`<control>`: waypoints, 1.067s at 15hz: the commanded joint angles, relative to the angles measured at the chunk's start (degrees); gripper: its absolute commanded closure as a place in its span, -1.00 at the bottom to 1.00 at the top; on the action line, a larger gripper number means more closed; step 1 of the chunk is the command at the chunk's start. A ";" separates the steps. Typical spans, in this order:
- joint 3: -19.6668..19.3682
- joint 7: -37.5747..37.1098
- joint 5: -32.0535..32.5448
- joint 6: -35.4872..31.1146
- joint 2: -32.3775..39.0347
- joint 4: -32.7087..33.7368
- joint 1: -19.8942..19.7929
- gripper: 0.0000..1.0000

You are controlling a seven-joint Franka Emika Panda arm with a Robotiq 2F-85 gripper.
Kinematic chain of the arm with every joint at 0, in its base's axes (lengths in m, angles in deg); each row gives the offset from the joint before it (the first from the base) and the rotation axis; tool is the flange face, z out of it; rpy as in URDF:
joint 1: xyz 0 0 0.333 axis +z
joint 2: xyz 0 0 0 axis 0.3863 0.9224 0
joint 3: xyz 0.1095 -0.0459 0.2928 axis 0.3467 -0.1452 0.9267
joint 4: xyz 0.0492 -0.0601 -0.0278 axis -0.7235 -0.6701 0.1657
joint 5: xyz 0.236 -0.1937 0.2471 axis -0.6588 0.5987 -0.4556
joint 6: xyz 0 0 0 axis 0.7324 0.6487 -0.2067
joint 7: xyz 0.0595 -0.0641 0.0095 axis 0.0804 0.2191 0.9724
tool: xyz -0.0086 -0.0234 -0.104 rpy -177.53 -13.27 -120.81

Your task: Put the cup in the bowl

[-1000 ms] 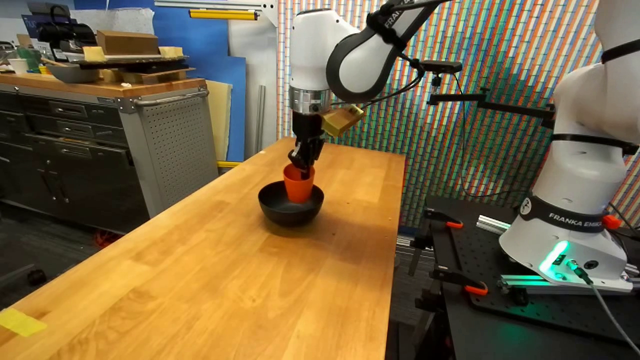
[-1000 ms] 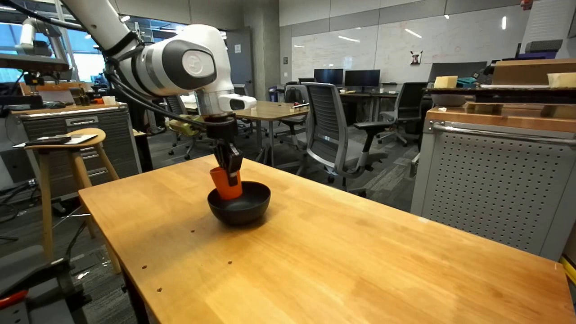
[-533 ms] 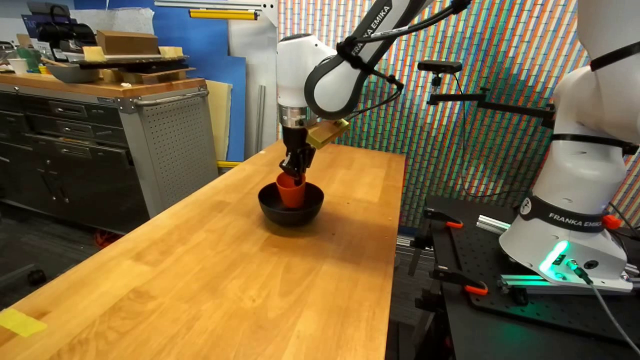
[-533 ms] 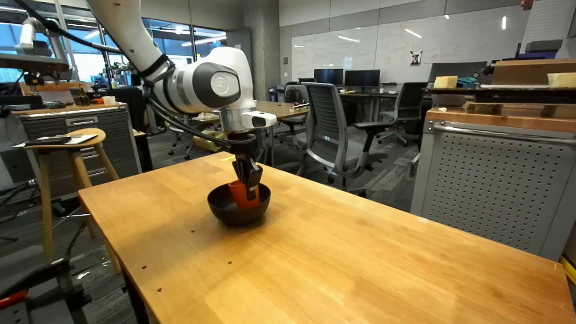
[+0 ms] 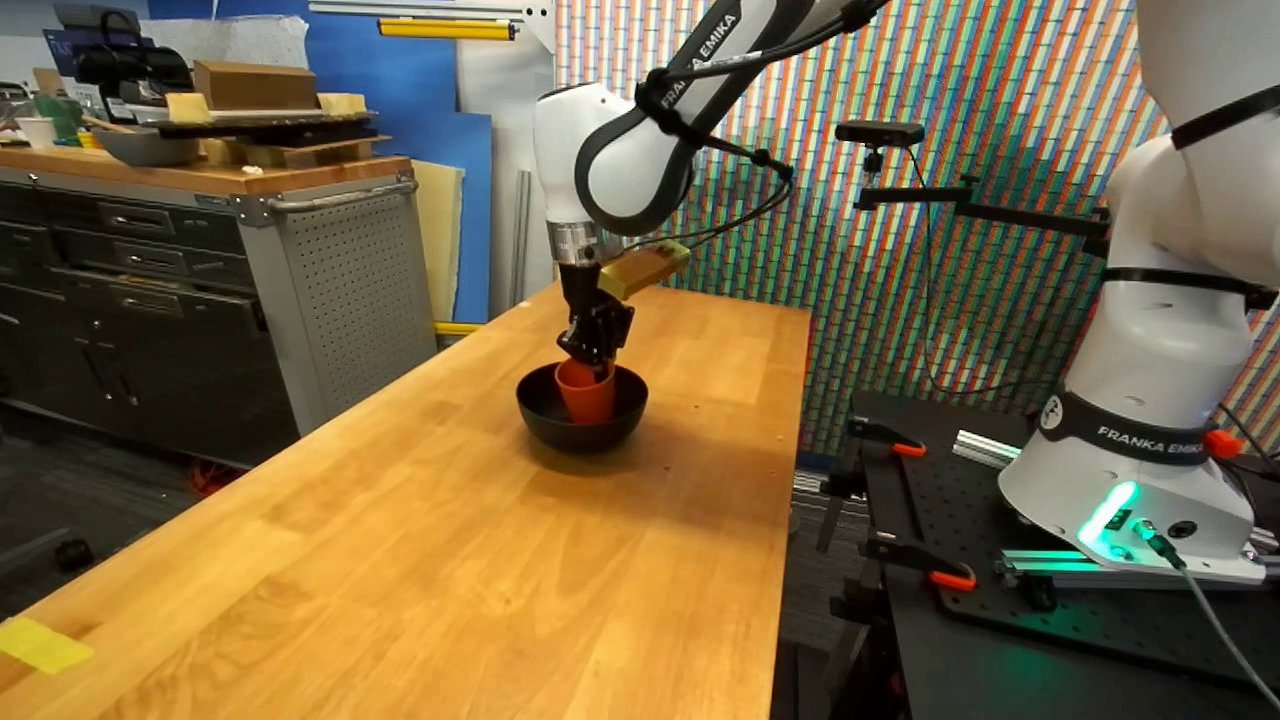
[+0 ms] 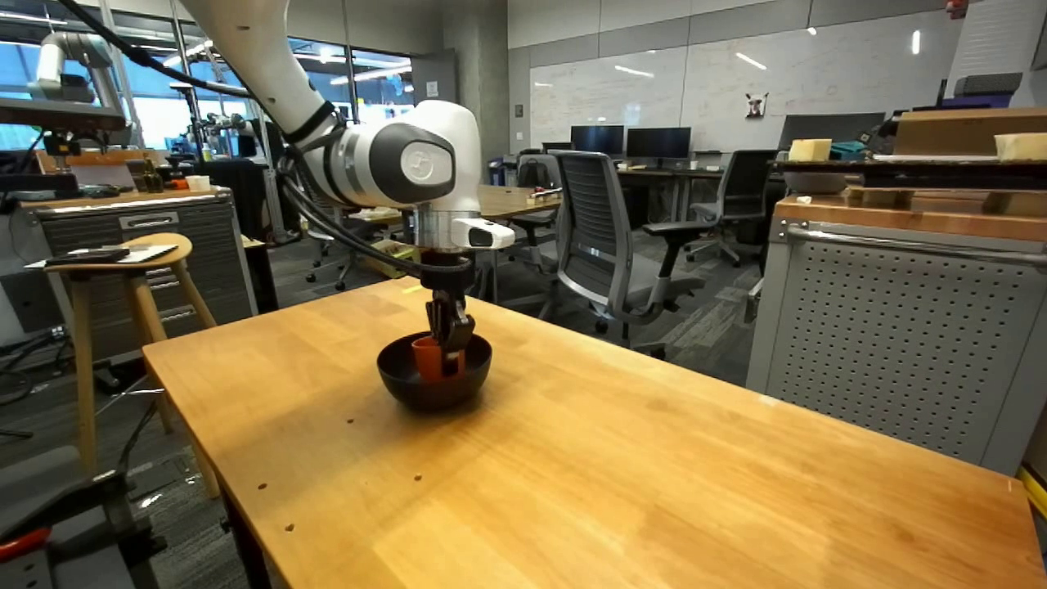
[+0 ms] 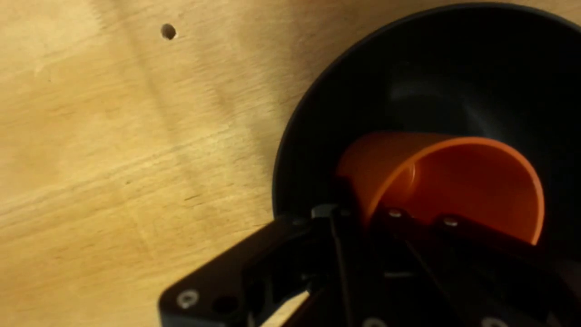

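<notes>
The orange-red cup (image 5: 588, 400) is inside the black bowl (image 5: 580, 436), low down and nearly upright; it also shows in an exterior view (image 6: 427, 360). In the wrist view the cup (image 7: 472, 181) has its opening toward the right. The bowl (image 7: 435, 100) surrounds it and stands on the wooden table. My gripper (image 7: 365, 215) is shut on the cup's wall, one finger inside the cup and one outside, between cup and bowl. The fingertips are dark and partly hidden. Whether the cup's base touches the bowl's bottom cannot be seen.
The wooden table (image 5: 480, 560) bears the bowl near its middle, with small holes (image 6: 418, 477) in its top. A yellow tape piece (image 5: 42, 643) is at a near corner. A metal workbench (image 5: 340, 280) and an office chair (image 6: 601, 237) stand beyond the table.
My gripper has lowered the cup deeper into the bowl and across toward its middle. The cup has gone from tilted to nearly upright. The bowl has not moved.
</notes>
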 commanded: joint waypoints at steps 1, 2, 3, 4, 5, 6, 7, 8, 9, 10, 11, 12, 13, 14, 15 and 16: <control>0.51 1.14 -3.65 4.81 0.42 2.59 -0.77 0.37; 0.42 1.02 -4.02 5.17 0.00 2.43 -0.74 0.27; 0.26 0.81 -4.13 5.18 -0.44 2.21 -0.59 0.09; 0.19 0.88 -4.09 5.17 -1.05 1.90 -0.50 -0.05; 0.03 0.75 -3.76 4.81 -1.96 1.35 -0.32 -0.22; -0.10 0.64 -3.39 4.29 -3.45 0.32 -0.15 -0.35; -0.16 0.59 -3.15 4.00 -4.78 -0.53 -0.04 -0.53; -0.28 0.44 -2.68 3.79 -6.15 -1.22 0.14 -0.66; -0.41 0.22 -2.21 3.51 -7.84 -2.21 0.31 -0.80; -0.67 -0.13 -1.36 3.19 -10.93 -4.08 0.55 -0.97; -0.80 -0.42 -0.67 2.63 -13.19 -5.39 0.60 -1.00; -0.83 -0.57 0.02 2.91 -15.72 -6.66 0.51 -1.00; -0.95 -0.91 0.94 2.64 -18.70 -8.34 0.38 -1.00; -1.18 -1.63 2.36 2.82 -21.57 -9.96 0.14 -1.00; -1.24 -2.51 3.64 2.77 -23.67 -10.98 -0.19 -1.00; -1.20 -2.79 4.72 3.81 -25.80 -11.89 -0.73 -0.99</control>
